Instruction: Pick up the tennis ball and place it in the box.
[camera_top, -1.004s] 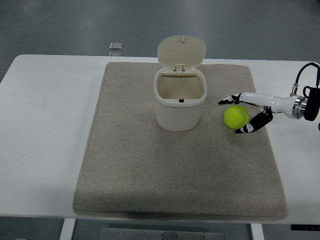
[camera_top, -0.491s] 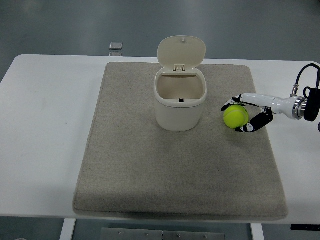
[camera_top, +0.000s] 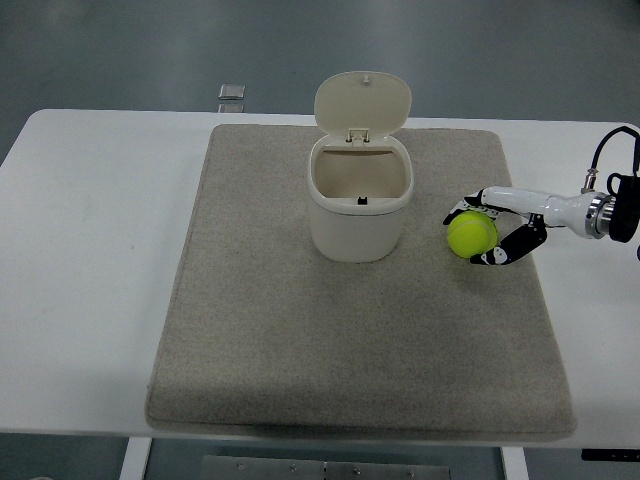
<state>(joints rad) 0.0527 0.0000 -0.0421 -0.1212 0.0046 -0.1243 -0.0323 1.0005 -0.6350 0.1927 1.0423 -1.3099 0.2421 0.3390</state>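
1. Right now the right hand (camera_top: 492, 228) reaches in from the right edge of the picture, low over the mat, with its white forearm running back to a black wrist and cable.
2. Its fingers (camera_top: 478, 203) curve over the far side of the tennis ball (camera_top: 472, 234), while the thumb side comes round the near side, so the hand cups the ball from the right.
3. The digits look to be touching the ball, closed part of the way round it, though the picture is too small to show how firm the hold is.
4. The tennis ball is bright yellow-green and sits on the grey mat (camera_top: 300, 340), right of centre and nearer the mat's far edge than its near one.
5. Whether the ball rests on the mat or is just clear of it cannot be told from this view.
6. The box (camera_top: 360, 212) is a cream tub with rounded corners, standing upright on the mat just left of the ball, with a small gap between them.
7. Its hinged lid (camera_top: 363, 102) stands open at the back, and the inside shows pale walls and a small dark mark near the front rim.
8. The mat lies on the white table (camera_top: 90, 250).
9. A small grey square object (camera_top: 232, 92) sits beyond the table's far edge.
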